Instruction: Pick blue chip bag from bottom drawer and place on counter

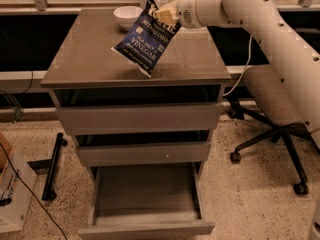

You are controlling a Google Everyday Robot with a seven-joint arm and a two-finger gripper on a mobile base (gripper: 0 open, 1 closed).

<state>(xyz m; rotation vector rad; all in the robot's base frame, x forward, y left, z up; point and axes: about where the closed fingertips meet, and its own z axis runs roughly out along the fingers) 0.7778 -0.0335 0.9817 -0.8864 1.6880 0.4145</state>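
Note:
The blue chip bag [146, 38], dark navy with white lettering, hangs tilted in the air above the counter [80, 59]. My gripper [166, 15] is shut on the bag's top edge and holds it over the counter's middle, near the back. The bag's lower corner hangs close above the counter's front part. The bottom drawer [147, 199] stands pulled open below, and its grey interior shows nothing inside. The two shallower drawers above it are slightly ajar.
A white bowl [127, 16] sits at the back of the counter, just left of the bag. An office chair [272, 114] stands to the right of the cabinet. A black bar [52, 166] and a box [12, 194] lie on the floor at left.

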